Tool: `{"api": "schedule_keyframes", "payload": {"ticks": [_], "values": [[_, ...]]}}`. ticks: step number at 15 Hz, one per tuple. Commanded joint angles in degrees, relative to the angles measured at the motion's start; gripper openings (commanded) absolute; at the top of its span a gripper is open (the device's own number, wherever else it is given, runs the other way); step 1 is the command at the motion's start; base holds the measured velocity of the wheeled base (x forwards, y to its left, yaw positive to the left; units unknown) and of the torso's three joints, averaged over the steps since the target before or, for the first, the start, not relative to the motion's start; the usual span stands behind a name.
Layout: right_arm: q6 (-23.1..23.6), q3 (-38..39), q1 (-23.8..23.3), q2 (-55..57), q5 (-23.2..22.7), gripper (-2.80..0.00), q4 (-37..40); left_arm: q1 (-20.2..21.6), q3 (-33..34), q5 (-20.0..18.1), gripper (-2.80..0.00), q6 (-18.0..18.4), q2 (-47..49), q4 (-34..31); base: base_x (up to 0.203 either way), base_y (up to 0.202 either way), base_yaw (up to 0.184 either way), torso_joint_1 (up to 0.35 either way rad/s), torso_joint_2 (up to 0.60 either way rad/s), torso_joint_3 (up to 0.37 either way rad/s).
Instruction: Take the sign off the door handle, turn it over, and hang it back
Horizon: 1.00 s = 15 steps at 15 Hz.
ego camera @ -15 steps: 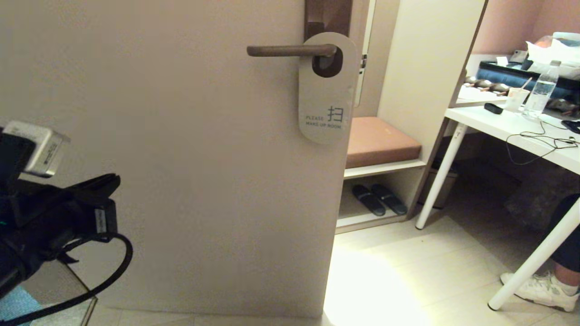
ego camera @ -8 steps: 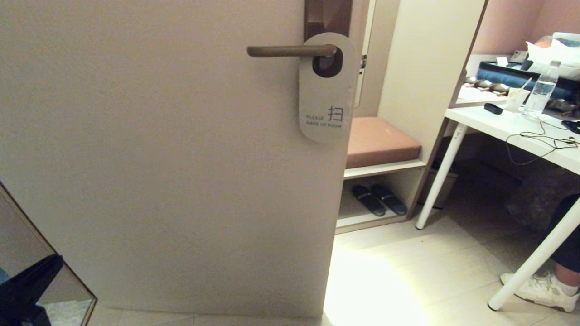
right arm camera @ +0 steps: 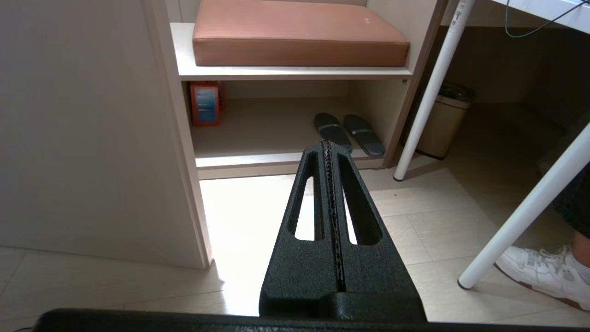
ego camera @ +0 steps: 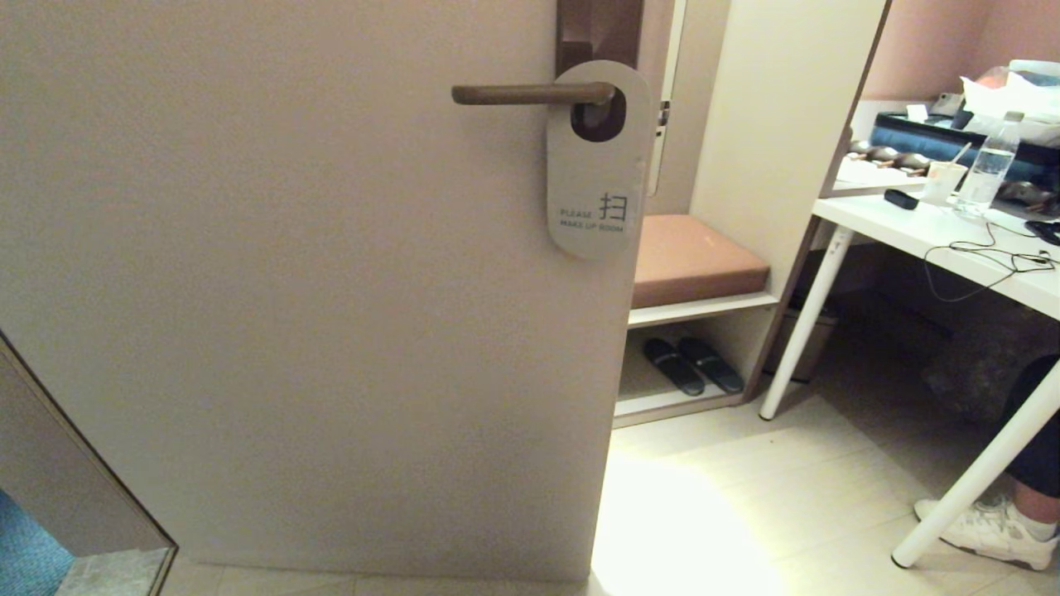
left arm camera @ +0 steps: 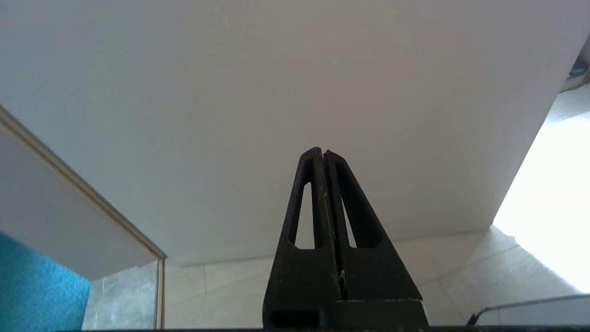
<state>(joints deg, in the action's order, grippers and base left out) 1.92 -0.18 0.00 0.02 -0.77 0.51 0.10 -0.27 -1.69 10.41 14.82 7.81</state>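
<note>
Black left arm gone, sign (ego camera: 598, 161) unmoved

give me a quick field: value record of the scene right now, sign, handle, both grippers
sign: sign hangs by its oval hole on the door handle, pale "make up room" face outward
handle: horizontal lever on a dark backplate, on the door
left gripper: left gripper shut, empty, low, pointing at the door, out of the head view
right gripper: right gripper shut, empty, low, pointing towards the slippers under the shelf
task state: sign not in either gripper
</note>
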Motion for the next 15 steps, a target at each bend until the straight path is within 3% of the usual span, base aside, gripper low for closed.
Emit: {"api": "schedule_keyframes", "payload": {"ticks": [1, 4, 8, 11, 13, 15], "values": [[0.02, 0.01, 0.00, -0.02, -0.02, -2.80, 0.02, 0.36, 0.25, -0.14, -2.80, -0.21, -9.07, -4.37, 0.000, 0.000, 0.000, 0.000, 0.00, 0.000], [0.02, 0.01, 0.00, -0.02, -0.02, -2.80, 0.02, 0.25, 0.27, -0.28, -2.80, -2.09, -14.71, -7.89, 0.000, 0.000, 0.000, 0.000, 0.00, 0.000], [0.02, 0.01, 0.00, -0.02, -0.02, -2.80, 0.02, 0.17, 0.27, 0.11, -2.80, -5.74, -14.82, -8.27, 0.000, 0.000, 0.000, 0.000, 0.00, 0.000], [0.02, 0.01, 0.00, -0.02, -0.02, -2.80, 0.02, 0.17, 0.27, -0.24, -2.80, -4.92, -14.82, -8.25, 0.000, 0.000, 0.000, 0.000, 0.00, 0.000], [0.02, 0.01, 0.00, -0.02, -0.02, -2.80, 0.02, 0.17, 0.27, -0.47, -2.80, -1.20, -14.82, -8.08, 0.000, 0.000, 0.000, 0.000, 0.00, 0.000], [0.02, 0.01, 0.00, -0.02, -0.02, -2.80, 0.02, 0.17, 0.27, -0.09, -2.80, -2.70, -14.82, -8.15, 0.000, 0.000, 0.000, 0.000, 0.00, 0.000]]}}
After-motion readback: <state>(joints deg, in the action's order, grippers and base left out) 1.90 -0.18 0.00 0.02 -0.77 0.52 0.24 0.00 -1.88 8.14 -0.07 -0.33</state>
